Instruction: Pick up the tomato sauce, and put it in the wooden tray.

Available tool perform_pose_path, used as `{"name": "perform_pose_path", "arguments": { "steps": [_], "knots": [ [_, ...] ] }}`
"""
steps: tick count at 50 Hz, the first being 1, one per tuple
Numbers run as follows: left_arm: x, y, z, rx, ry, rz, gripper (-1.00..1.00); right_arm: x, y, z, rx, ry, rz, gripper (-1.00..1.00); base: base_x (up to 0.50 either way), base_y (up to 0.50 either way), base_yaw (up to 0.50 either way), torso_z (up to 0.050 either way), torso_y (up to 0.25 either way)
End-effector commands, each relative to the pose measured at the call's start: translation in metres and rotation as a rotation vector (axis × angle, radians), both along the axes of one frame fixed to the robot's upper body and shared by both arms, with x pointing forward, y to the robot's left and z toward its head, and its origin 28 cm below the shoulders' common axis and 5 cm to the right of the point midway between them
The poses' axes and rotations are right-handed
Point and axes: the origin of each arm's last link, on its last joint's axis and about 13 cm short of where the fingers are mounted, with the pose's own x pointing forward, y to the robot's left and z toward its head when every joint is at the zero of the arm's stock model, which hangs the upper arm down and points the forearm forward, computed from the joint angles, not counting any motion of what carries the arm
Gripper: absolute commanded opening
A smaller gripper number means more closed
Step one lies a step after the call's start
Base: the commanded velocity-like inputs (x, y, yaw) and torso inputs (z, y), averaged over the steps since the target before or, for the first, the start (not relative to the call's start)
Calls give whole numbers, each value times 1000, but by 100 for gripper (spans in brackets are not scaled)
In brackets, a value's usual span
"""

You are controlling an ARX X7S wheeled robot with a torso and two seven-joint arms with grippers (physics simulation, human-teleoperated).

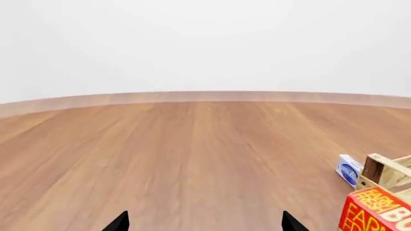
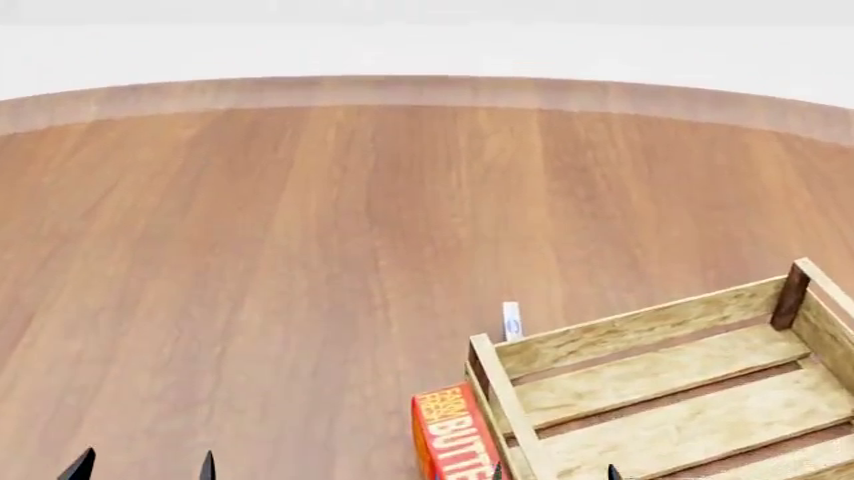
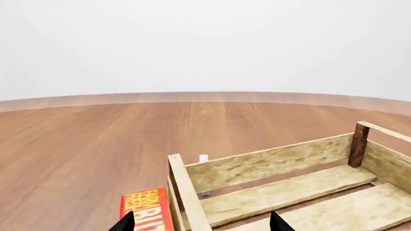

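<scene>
Grippers first: our left gripper [image 1: 204, 224] shows only two dark fingertips with a wide gap and bare wood between them, so it reads as released, holding nothing. Right gripper [image 3: 200, 223] looks the same, tips spread and empty, hanging over the near left corner of the wooden tray [image 3: 270, 166].

Tray sits at the near right of the table [image 2: 267, 250], slats bare as far as we can see. A red butter box [image 2: 451, 435] stands touching or just beside the tray's left wall; we cannot tell which. A small white-and-blue carton [image 2: 511, 321] stands just beyond the tray's far left corner.

Tomato sauce: not visible in any view. No red-label can on the table surface we see, none in the visible part of the tray. It may sit outside the frames or behind the tray wall.

Risks as we judge them:
- Moving either arm blind toward an unseen can; the head view needs to find it first.
- Grabbing the red butter box by colour alone.
- Right fingertips clipping the tray's corner post or wall, since they hang right over it.
</scene>
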Motion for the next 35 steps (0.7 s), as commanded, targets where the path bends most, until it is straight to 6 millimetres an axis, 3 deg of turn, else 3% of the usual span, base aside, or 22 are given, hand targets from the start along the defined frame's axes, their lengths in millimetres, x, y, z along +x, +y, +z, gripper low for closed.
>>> {"name": "perform_pose_path", "arguments": {
  "steps": [1,9,35],
  "knots": [
    [-1,0,1,0,0,0,100,0,0,0,1,1,1,100,500,66,0,0,0],
    [-1,0,1,-1,0,-1,100,0,-1,1,4,5,-23,100,500,67,0,0,0],
    [0,0,0,-1,0,-2,100,2,-1,-1,13,-1,-32,100,0,0,0,0,0]
  ]
}}
